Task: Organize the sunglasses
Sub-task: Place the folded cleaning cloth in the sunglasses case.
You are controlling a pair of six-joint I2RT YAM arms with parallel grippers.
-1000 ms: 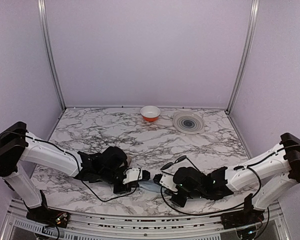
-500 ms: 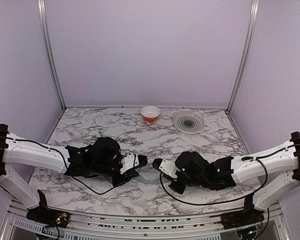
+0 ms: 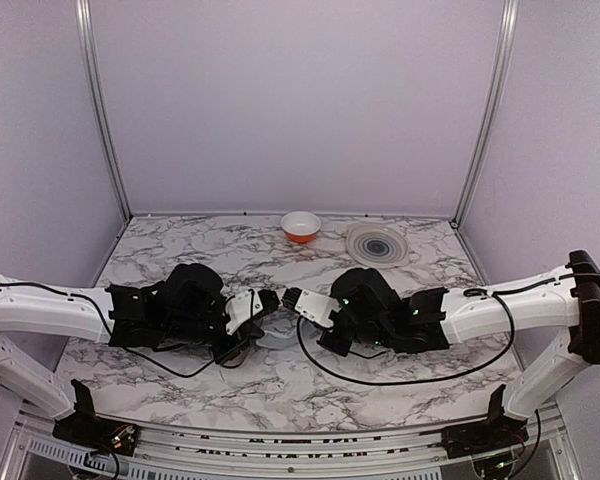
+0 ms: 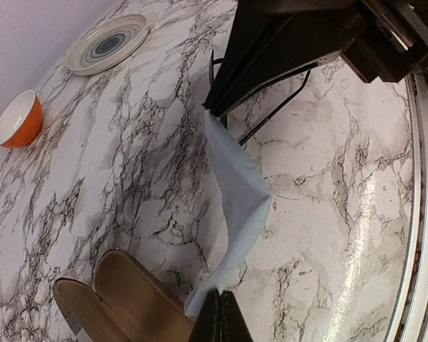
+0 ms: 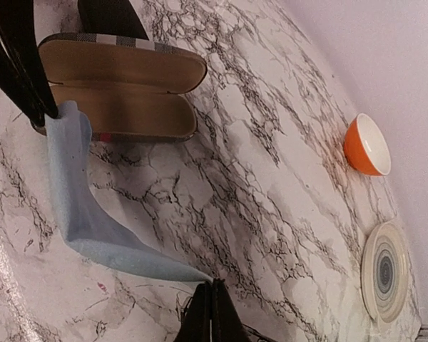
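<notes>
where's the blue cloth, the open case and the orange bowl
blue cloth (image 5: pixel 73 189), right wrist view, middle of its wider strip
open case (image 5: pixel 121 112), right wrist view, tan lining of the nearer half
orange bowl (image 5: pixel 372 144), right wrist view, white inside

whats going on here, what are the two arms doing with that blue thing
Both arms are holding one light blue cloth by opposite ends. The left arm's fingers are pinched shut on one corner and the right arm's fingers on another. The cloth sags between them over the marble table, right beside an open brown glasses case with a plaid outside. An orange bowl and a striped plate sit at the back. The sunglasses show partly in the left wrist view, behind the right arm's fingers.
</notes>
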